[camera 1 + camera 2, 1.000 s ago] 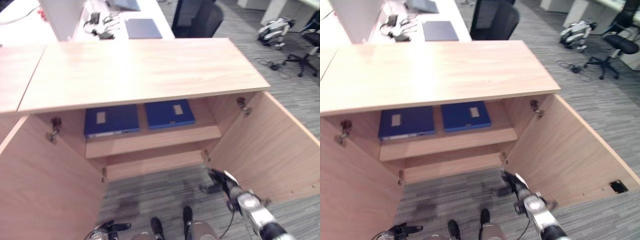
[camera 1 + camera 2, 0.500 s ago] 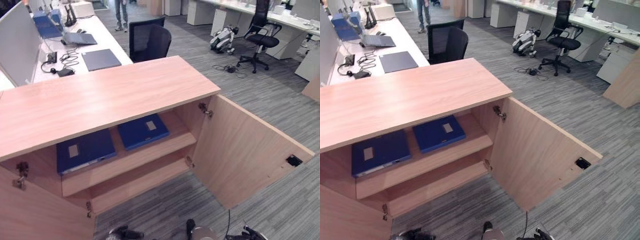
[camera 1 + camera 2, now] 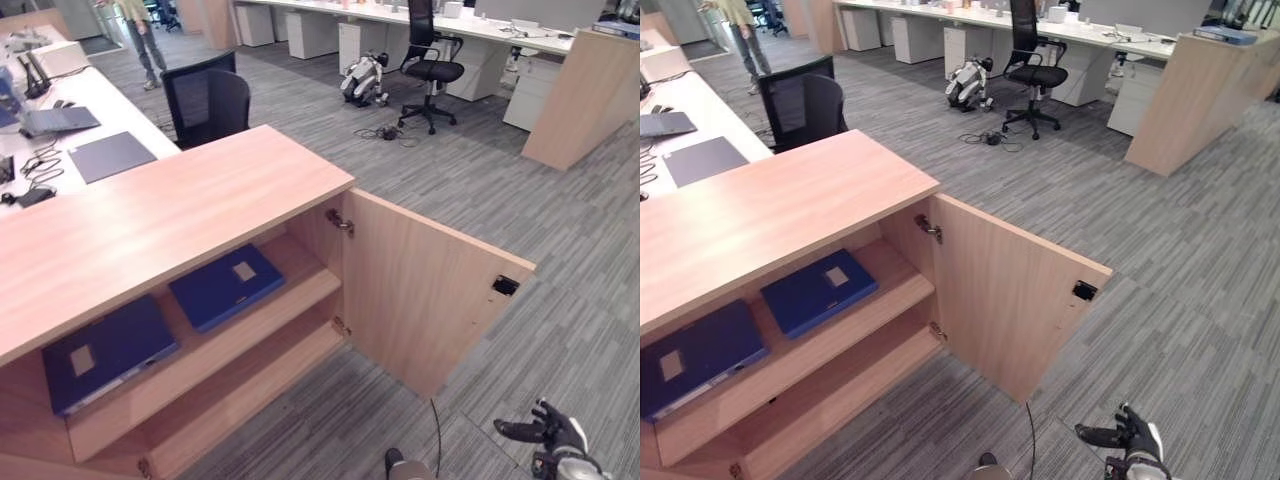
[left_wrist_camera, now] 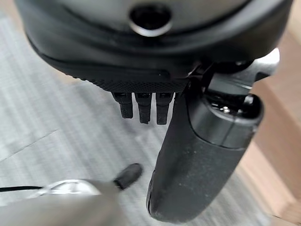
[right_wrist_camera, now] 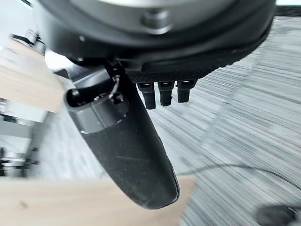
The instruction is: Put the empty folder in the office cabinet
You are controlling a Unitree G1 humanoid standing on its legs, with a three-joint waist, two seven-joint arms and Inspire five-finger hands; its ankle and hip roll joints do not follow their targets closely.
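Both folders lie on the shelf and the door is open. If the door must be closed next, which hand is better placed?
Probably the right. The right hand hangs open and empty beside the open door, near its free edge. The left hand, also open and empty, hangs over the floor by the cabinet.

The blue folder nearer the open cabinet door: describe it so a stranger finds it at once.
Find the wooden cabinet with its door swung open. On its upper shelf lie two blue folders; this folder is beside the hinge side, while the other folder lies further left.
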